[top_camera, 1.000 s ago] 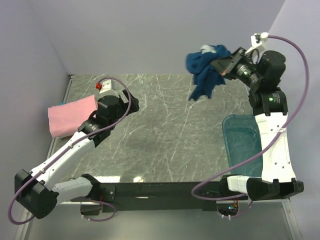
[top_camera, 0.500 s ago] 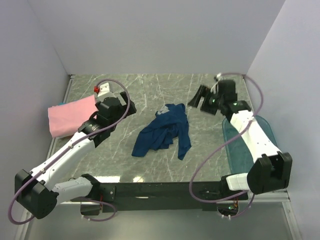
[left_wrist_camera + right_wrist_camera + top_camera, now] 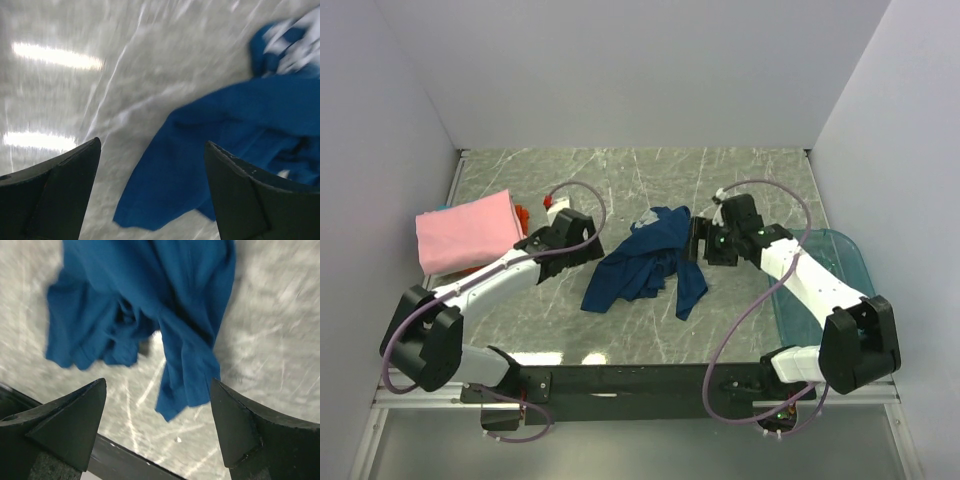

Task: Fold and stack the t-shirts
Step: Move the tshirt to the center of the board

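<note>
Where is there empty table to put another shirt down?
Bare marble runs along the back wall behind the blue t-shirt, and between it and the front rail. Crowded middle: left gripper and right gripper flank the shirt; pink t-shirt left, tub right.

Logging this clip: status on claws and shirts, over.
Left claw open, empty; right claw open, empty. Blue t-shirt crumpled between them, unfolded. Pink t-shirt folded at far left. Nothing lying on the blue one.
</note>
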Motion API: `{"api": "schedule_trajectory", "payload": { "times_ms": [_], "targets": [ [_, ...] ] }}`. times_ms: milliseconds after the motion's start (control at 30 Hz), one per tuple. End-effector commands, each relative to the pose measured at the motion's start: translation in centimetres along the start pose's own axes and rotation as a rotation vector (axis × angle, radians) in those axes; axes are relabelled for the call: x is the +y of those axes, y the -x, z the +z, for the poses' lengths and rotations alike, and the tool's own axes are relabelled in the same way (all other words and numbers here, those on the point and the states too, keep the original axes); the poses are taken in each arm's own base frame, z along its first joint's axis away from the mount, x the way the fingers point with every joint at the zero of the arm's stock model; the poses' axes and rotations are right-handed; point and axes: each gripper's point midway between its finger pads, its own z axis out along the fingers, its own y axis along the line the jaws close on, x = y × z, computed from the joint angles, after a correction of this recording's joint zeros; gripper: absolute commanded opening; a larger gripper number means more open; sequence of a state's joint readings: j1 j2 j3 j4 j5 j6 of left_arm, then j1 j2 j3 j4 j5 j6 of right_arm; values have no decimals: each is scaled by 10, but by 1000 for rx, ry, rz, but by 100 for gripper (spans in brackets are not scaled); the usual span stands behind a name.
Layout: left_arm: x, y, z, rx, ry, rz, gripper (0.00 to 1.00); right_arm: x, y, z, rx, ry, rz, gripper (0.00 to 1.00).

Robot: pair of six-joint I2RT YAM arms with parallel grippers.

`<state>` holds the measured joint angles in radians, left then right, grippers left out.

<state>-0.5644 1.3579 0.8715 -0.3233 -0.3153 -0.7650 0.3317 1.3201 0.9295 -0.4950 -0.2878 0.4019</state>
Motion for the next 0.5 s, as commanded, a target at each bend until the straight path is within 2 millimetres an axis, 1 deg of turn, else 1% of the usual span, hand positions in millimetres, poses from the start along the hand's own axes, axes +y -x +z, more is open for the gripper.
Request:
{"api": "schedule_trajectory", "payload": {
  "times_ms": [0, 133, 200, 233, 300, 333, 367, 433, 467],
  "targets": [
    [1, -25, -3, 80, -29, -33, 89, -7, -21, 4, 32, -50, -49, 90],
    [13, -42, -8, 112, -34, -30, 84, -20, -40, 10, 60, -101, -33, 91],
    [15, -51, -10, 143, -47, -26, 79, -23, -44, 11, 64, -107, -27, 91],
    [20, -60, -10, 163, -46, -18, 77, -24, -45, 11, 65, -110, -20, 91],
    [23, -72, -12, 205, -52, -16, 72, -25, -48, 13, 75, -115, -14, 91],
    [28, -79, -11, 224, -41, -20, 69, -25, -48, 13, 75, -115, -12, 91],
    [30, -84, -12, 241, -39, -22, 63, -25, -49, 14, 77, -115, -13, 91],
    [38, -95, -12, 273, -13, -23, 59, -26, -49, 15, 76, -115, -9, 92],
    [40, -99, -12, 282, -7, -24, 54, -26, -49, 16, 78, -117, -5, 92]
  ]
}}
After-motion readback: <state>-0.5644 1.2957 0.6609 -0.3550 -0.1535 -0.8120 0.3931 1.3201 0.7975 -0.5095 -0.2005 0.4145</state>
